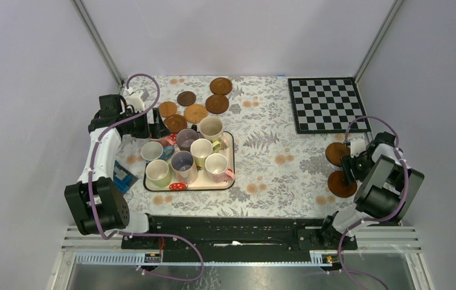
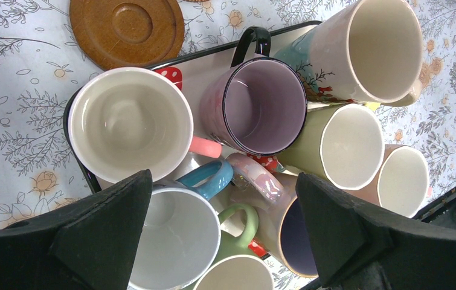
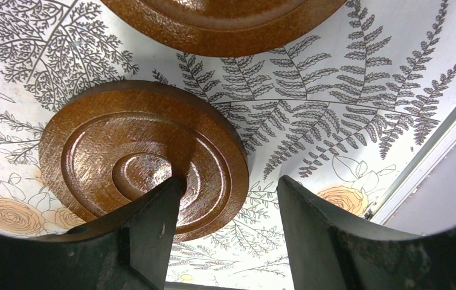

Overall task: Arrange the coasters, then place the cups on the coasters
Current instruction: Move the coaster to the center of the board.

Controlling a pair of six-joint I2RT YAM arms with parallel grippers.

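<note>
1. Left fingers (image 2: 110, 229) released, gaping wide above mugs (image 2: 130, 121) crowded on the tray (image 2: 210, 69).
2. I see right fingers (image 3: 147, 235) spread, unclenched, straddling rim of dark wooden coaster (image 3: 122, 157) flat on the bench (image 3: 334, 121).

Mugs (image 1: 184, 160) all sit packed together on the tray (image 1: 213, 188), left of centre. Six coasters (image 1: 195, 113) are scattered right behind it. Two more coasters (image 1: 337, 153) sit far right, one before the other, with the chessboard mat (image 1: 327, 104) behind those.

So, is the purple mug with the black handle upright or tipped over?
Upright: the purple mug stands on the tray, its open mouth facing up, nothing visible inside.
</note>
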